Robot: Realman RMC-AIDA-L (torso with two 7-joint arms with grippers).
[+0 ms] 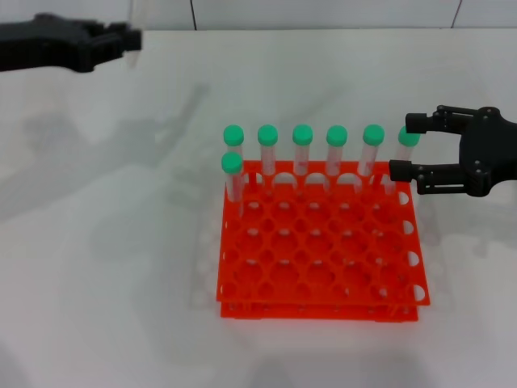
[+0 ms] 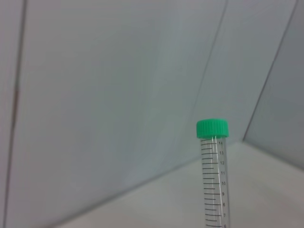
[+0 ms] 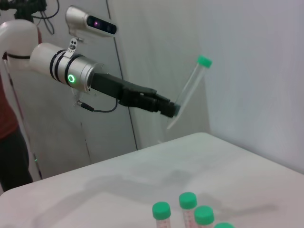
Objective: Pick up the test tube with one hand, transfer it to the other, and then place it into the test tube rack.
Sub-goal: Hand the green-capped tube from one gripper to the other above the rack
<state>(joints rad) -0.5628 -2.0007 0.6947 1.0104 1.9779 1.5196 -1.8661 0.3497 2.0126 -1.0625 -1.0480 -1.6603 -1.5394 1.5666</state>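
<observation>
Currently the test tube (image 3: 191, 89), slim clear plastic with printed graduations and a round green screw cap, is being held tilted in the air by the left gripper (image 3: 172, 110), jaws clamped on its lower part, well apart from the test tube rack (image 1: 319, 250). The right gripper (image 1: 404, 147) is hovering at the rack's far right corner, jaws apart above a racked green-capped tube (image 1: 408, 139) on the white worktop (image 1: 105, 267).

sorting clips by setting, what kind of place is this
Probably a lab bench set up for robot trials: an orange test tube rack of green-capped tubes on a plain white table, the left gripper holding the test tube aloft, and the right gripper by the rack.
</observation>
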